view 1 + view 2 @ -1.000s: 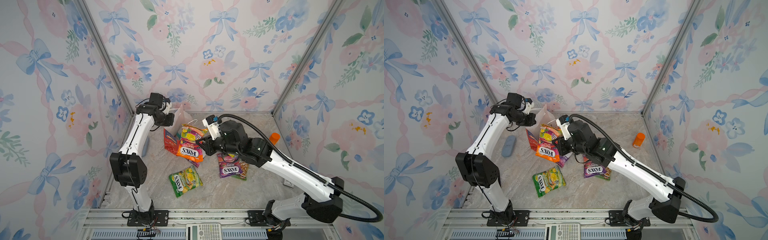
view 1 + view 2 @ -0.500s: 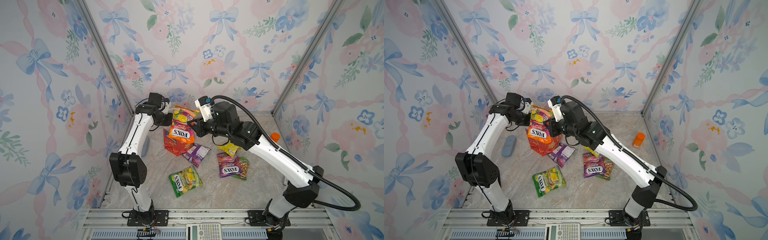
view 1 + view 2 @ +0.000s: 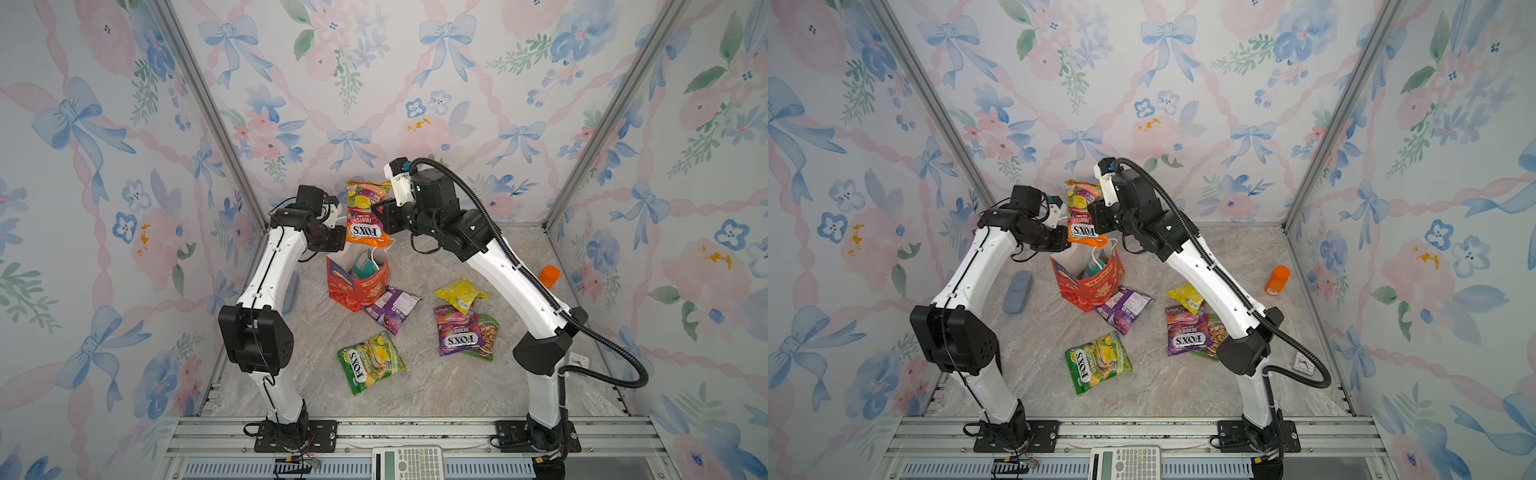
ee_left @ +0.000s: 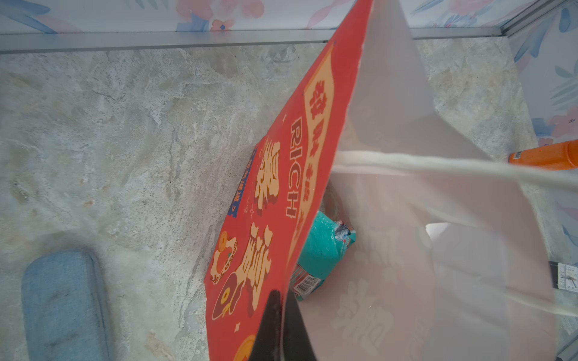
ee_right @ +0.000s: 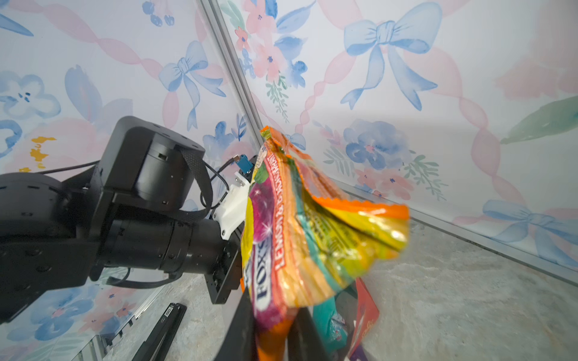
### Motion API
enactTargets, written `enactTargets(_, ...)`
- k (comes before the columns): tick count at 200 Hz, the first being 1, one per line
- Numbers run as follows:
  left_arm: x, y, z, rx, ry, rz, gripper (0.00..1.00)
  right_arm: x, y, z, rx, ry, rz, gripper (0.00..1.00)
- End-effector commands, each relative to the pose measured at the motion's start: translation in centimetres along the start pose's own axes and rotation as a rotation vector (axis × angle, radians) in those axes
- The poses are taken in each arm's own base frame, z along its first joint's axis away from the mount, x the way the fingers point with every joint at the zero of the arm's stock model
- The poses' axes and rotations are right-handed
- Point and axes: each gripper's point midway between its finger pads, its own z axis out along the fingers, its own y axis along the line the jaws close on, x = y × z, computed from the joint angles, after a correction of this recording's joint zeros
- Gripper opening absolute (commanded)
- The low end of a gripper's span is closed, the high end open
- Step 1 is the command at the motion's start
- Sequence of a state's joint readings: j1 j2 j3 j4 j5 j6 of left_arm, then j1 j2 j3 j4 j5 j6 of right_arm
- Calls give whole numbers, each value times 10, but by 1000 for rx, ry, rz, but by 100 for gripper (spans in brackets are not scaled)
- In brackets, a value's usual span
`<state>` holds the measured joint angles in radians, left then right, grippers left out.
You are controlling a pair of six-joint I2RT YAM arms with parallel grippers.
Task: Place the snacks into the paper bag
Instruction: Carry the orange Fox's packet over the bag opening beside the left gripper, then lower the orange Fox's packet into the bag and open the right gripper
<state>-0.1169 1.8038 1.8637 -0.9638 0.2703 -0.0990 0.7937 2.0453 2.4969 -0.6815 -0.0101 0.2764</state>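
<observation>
The red paper bag [image 3: 358,286] [image 3: 1096,286] stands open near the back. My left gripper [image 4: 283,301] [image 3: 337,246] is shut on its rim, one finger on the red outside [image 4: 275,193] and one on the pale inside. A teal snack [image 4: 322,250] [image 3: 362,266] lies in the bag. My right gripper [image 5: 272,337] [image 3: 380,212] is shut on an orange FOX'S snack [image 3: 368,216] [image 3: 1083,216] [image 5: 300,234] that hangs just above the bag's mouth. On the floor lie a purple snack [image 3: 391,308], a yellow one [image 3: 459,293], a purple FOX'S one [image 3: 455,330] over a green one [image 3: 485,337], and a green FOX'S one [image 3: 370,362].
An orange bottle [image 3: 548,276] [image 4: 544,154] stands by the right wall. A blue-grey case [image 3: 1017,291] [image 4: 62,306] lies left of the bag. A calculator [image 3: 407,462] sits on the front rail and a small clock [image 3: 1304,363] lies near the right arm's base.
My right gripper has carried the orange FOX'S snack, already held in the air, up and back to above the bag's mouth. The left gripper has kept its hold.
</observation>
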Motion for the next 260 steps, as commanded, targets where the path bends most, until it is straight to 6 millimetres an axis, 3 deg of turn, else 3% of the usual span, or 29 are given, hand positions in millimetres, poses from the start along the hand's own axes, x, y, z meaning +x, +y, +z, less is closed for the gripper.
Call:
enactTargets(1, 11, 7, 14, -3, 57, -27, 0, -17, -7, 0, 19, -50, -16, 5)
enactTargets(53, 11, 6, 12, 0, 53, -24, 0, -16, -26, 22, 47, -63, -5, 4)
enactTargets(103, 8, 5, 10, 1, 44, -22, 0, -11, -44, 24, 103, -64, 11, 2)
enactTargets(183, 7, 7, 8, -5, 39, -24, 0, 21, -37, 25, 128, -18, 14, 1)
enactTargets(226, 7, 8, 8, -5, 38, -27, 0, 31, -24, 14, 110, -16, 17, 1)
enactTargets(260, 7, 7, 7, -4, 37, -28, 0, 43, -11, 16, 78, -4, 42, 1)
